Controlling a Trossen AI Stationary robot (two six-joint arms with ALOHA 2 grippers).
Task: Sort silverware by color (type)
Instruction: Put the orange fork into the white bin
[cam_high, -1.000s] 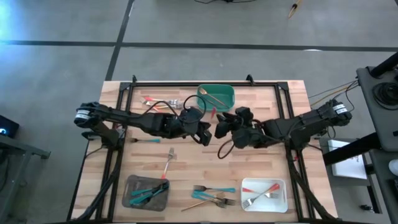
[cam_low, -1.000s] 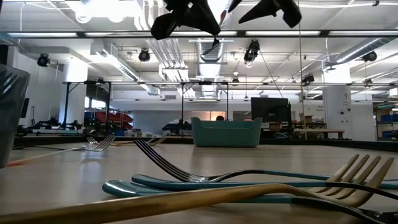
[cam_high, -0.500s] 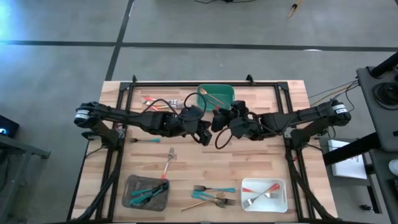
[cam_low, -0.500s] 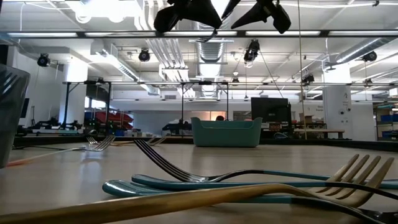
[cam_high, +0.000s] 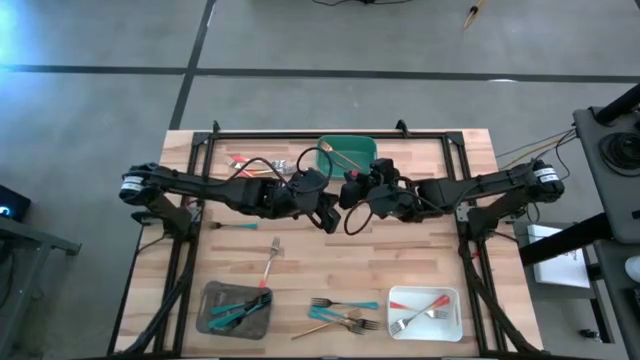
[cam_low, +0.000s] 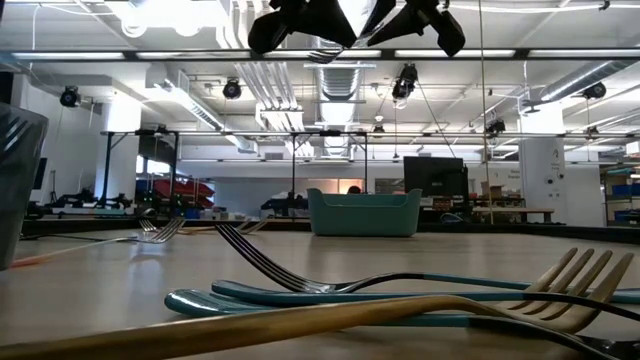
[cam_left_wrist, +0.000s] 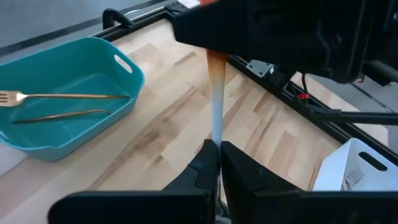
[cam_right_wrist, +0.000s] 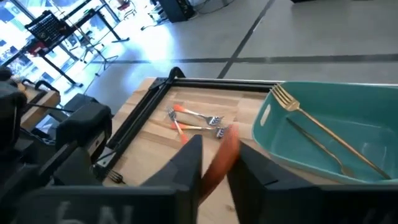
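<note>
**Status, high view, L to R**

1. L arm enters from the frame's left edge and reaches to frame centre. Left claw (cam_high: 328, 208) hangs above the table (cam_high: 420, 250), just below the green tray (cam_high: 372, 150) in the frame.
2. Left claw state: together, clamped on the red-handled utensil (cam_left_wrist: 216, 106). In the L wrist view the two fingers (cam_left_wrist: 202, 163) pinch its pale lower end. The handle rises from there, turns orange at the top and runs into the other arm's claw.
3. Right claw (cam_high: 352, 190) sits at frame centre, just right of the left claw and touching the same utensil. In the R wrist view the orange handle (cam_right_wrist: 229, 140) lies inside this claw's gap. I cannot tell whether it is clamped or only closing round the handle.
4. The utensil is off the table, spanning both claws. Its head shows tines in the low view, so it is a fork.

**Silverware on the table**

- Left: one teal-handled fork (cam_high: 235, 226), alone.
- Upper left: red-handled pieces (cam_high: 255, 162), grouped near the table's rear rail.
- Lower left: grey tray (cam_high: 207, 310) holding teal-handled pieces (cam_high: 240, 310).
- Centre left: single red-handled fork (cam_high: 272, 258), above the grey tray in the frame.
- Upper centre: the green tray holds gold pieces (cam_high: 340, 155).
- Lower centre: loose teal-handled forks (cam_high: 345, 303), with a gold piece (cam_high: 325, 328) just beside them.
- Lower right: white tray (cam_high: 393, 312) holding red-handled pieces (cam_high: 425, 305).

R arm exits at the frame's right edge.
</note>
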